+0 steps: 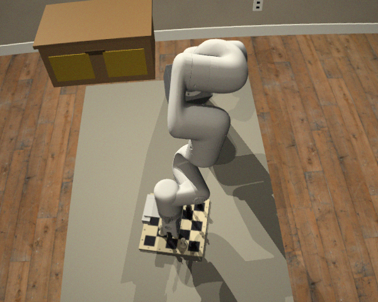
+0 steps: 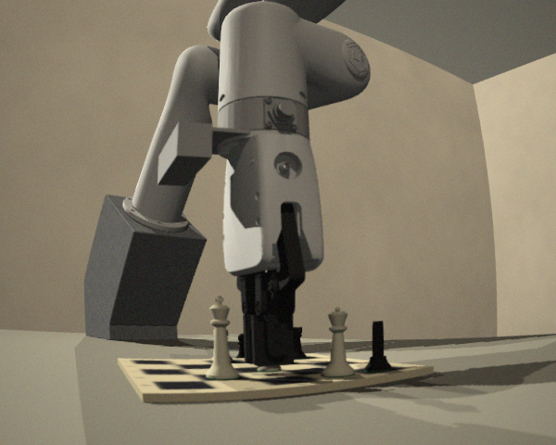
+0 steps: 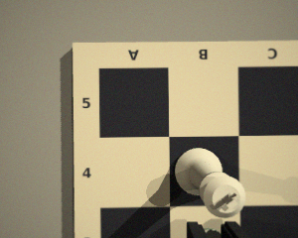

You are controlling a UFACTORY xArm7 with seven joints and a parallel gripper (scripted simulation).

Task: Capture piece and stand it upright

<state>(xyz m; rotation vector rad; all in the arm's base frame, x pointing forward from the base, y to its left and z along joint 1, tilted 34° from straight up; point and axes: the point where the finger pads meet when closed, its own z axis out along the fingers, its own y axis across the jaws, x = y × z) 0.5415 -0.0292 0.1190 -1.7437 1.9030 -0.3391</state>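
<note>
"Is the hand (image 1: 170,236) (image 2: 269,361) (image 3: 213,231) empty?" "No, its black fingers are together on a pale chess piece (image 2: 269,368); the round base pokes out underneath, close above the board (image 1: 172,252) (image 2: 269,394) (image 3: 84,139)."

"Which square?" "Can't tell from here; the fingers hide it. I'd centre that base over its square, lower it straight, and loosen only once it sits flat."

"And the white king (image 1: 162,231) (image 2: 220,354) (image 3: 223,195)?" "Upright on B4, right beside the fingers. I'd part them just enough, then lift vertically so they don't knock his cross."

"The white queen (image 1: 183,243) (image 2: 337,351)?" "Standing on D5, slim-waisted with a beaded crown. Mind her too."

"Where's the captured piece?" "I can't make it out on the counter (image 1: 108,146) (image 2: 33,383) (image 3: 30,99), with the arm in the way."

"Nice set, though." "Matt, cream-coloured, turned-looking pieces with flared feet. The board's a thin flat slab, cream and near-black, and the counter's a plain dull grey-beige."
</note>
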